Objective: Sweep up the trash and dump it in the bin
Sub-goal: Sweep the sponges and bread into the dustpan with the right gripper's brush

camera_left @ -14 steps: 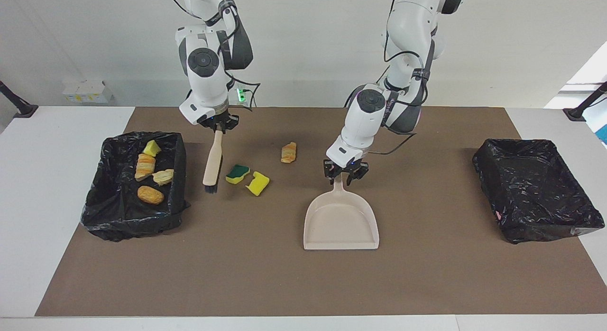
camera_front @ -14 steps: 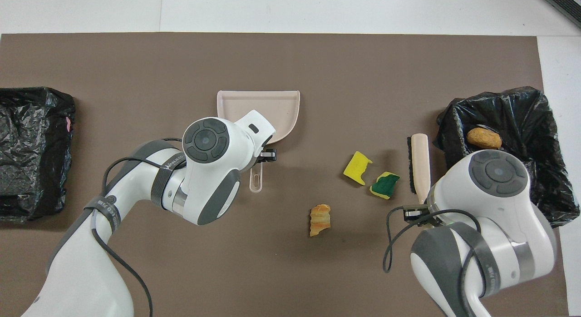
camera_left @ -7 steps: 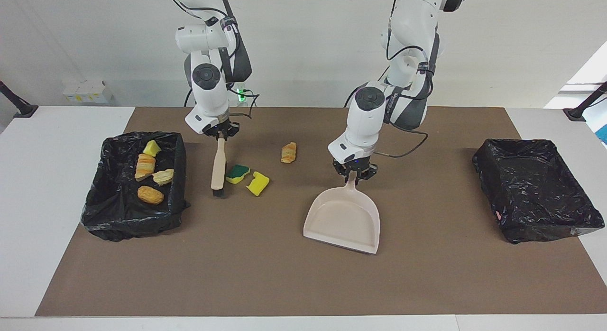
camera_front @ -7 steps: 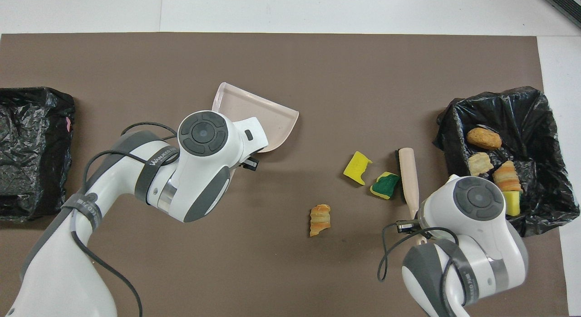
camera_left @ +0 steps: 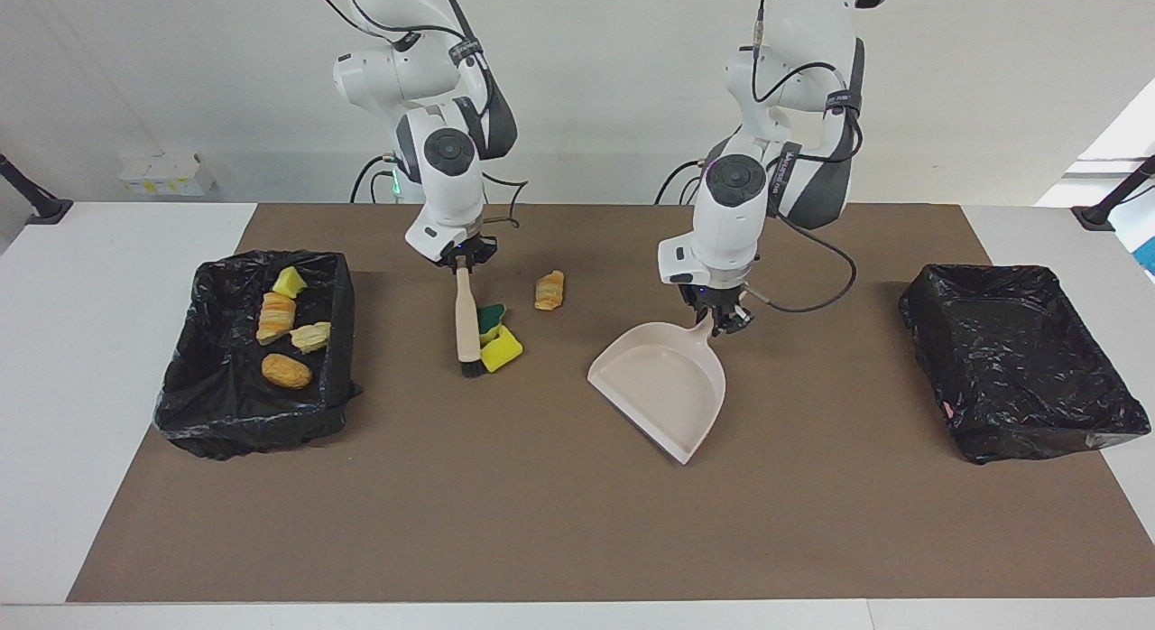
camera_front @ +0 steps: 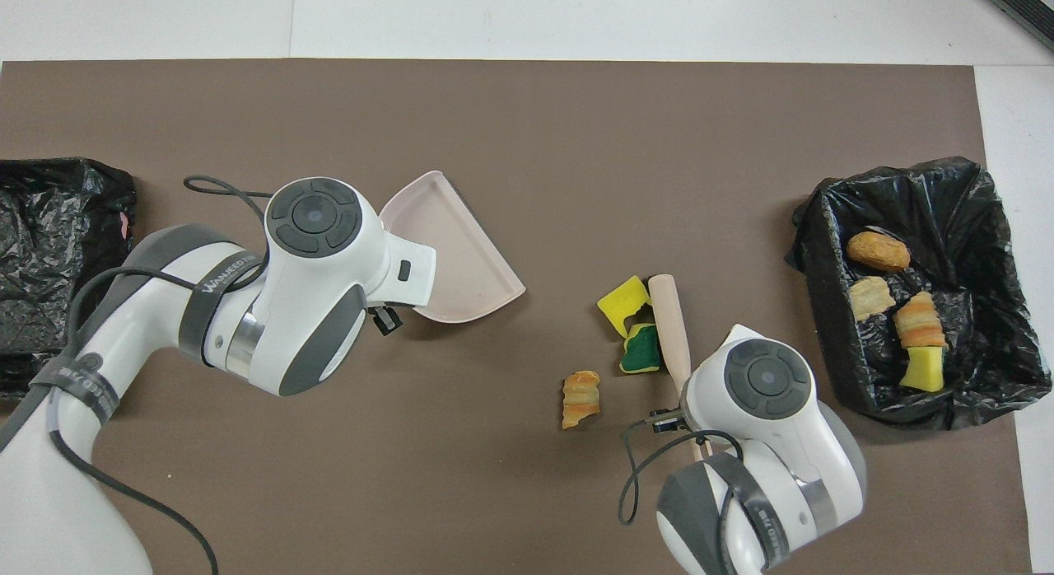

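Observation:
My right gripper (camera_left: 462,258) is shut on the handle of the beige brush (camera_left: 466,328), whose black bristles rest on the mat. A green-topped sponge (camera_left: 492,317) and a yellow sponge (camera_left: 502,350) lie against the brush on the side toward the dustpan. A croissant piece (camera_left: 549,290) lies alone, nearer the robots. My left gripper (camera_left: 722,319) is shut on the handle of the beige dustpan (camera_left: 663,386), which is turned slantwise with its mouth toward the sponges. In the overhead view, brush (camera_front: 671,328), sponges (camera_front: 623,301) and dustpan (camera_front: 449,245) show beside my wrists.
A black-lined bin (camera_left: 336,377) at the right arm's end holds several trash pieces (camera_left: 276,316). A second black-lined bin (camera_left: 1020,368) at the left arm's end holds nothing. Brown mat covers the table between them.
My left gripper closed on the dustpan handle and swung the pan's mouth toward the sponges. My right arm swept the brush toward the dustpan, pushing the two sponges together.

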`<state>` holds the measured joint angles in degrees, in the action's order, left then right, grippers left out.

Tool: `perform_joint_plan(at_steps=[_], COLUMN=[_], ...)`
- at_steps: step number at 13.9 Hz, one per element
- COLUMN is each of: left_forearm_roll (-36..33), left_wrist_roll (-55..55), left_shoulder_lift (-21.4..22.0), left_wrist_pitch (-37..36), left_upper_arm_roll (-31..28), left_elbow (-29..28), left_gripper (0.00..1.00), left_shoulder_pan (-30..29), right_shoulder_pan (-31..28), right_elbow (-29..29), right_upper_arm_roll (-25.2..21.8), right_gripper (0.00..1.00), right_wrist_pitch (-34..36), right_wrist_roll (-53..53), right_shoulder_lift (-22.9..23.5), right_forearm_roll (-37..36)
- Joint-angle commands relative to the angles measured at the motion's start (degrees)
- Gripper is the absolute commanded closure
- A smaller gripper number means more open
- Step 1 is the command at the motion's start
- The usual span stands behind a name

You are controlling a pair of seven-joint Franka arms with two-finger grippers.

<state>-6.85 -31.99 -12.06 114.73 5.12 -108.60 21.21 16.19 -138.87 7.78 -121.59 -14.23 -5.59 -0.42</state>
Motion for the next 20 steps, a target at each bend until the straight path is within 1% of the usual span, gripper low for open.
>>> perform_joint_plan(at_steps=[1, 2, 3, 4, 6, 7, 8, 9, 11, 13, 16, 18, 20], left_forearm_roll=[-3.3, -9.4, -11.7, -12.0, -12.3, -12.3, -12.4, -12.4, -12.3, -12.4, -12.4, -12.4, -12.3], left_wrist_roll=[-11.7, -14.9, -15.4, -15.6, -15.3, -14.8, -14.9, -14.9, -14.7, -14.8, -14.8, -14.8, -14.6], left_shoulder_lift=[3.2, 5.3, 6.7, 8.0, 9.8, 10.6, 10.8, 10.8, 10.8, 10.8, 11.0, 11.6, 11.8], left_wrist_pitch=[-2.0, -1.1, -1.0, -0.8, 0.1, 1.7, 4.9, 6.8, 6.5, 6.2, 4.9, 4.5, 4.6], left_upper_arm_roll=[0.3, 0.4, 0.6, 0.5, 0.5, 0.6, 0.5, 0.6, 0.6, 0.4, 0.6, 0.6, 0.6], left_elbow=[-4.7, -7.6, -9.8, -12.1, -15.1, -16.5, -17.4, -18.1, -18.3, -18.3, -18.3, -19.3, -19.7], left_gripper=[1.0, 1.0, 1.0, 1.0, 1.0, 1.0, 1.0, 1.0, 1.0, 1.0, 1.0, 1.0, 1.0], left_shoulder_pan=[-1.6, -0.7, 0.2, 1.1, 1.6, 2.8, 3.6, 3.4, 3.2, 2.9, 3.0, 3.1, 2.9], right_shoulder_pan=[2.0, 3.3, 4.5, 5.1, 7.8, 8.8, 9.6, 10.9, 14.7, 16.6, 17.9, 17.9, 17.3], right_elbow=[2.0, 2.3, 3.1, 3.3, 4.9, 6.0, 7.4, 9.2, 14.3, 19.1, 24.6, 26.6, 27.6], right_upper_arm_roll=[0.2, 0.3, 0.3, 0.4, 0.4, 0.4, 0.4, 0.5, 0.4, 0.4, 0.5, 0.5, 0.5], right_gripper=[1.0, 1.0, 1.0, 1.0, 1.0, 1.0, 1.0, 1.0, 1.0, 1.0, 1.0, 1.0, 1.0], right_wrist_pitch=[-0.1, -0.5, -0.5, -0.9, -1.4, -1.4, -1.4, -1.2, -1.5, -1.8, -2.3, -1.8, -1.2], right_wrist_roll=[-1.2, -3.2, -5.7, -8.2, -12.0, -13.8, -16.0, -17.4, -19.0, -19.0, -18.2, -18.1, -17.9], right_shoulder_lift=[2.1, 2.8, 3.7, 4.5, 6.7, 8.0, 8.9, 10.2, 14.7, 18.2, 20.4, 21.1, 20.9], right_forearm_roll=[1.5, 1.6, 1.6, 1.6, 1.6, 1.7, 1.7, 1.8, 6.1, 9.7, 14.4, 15.1, 15.2])
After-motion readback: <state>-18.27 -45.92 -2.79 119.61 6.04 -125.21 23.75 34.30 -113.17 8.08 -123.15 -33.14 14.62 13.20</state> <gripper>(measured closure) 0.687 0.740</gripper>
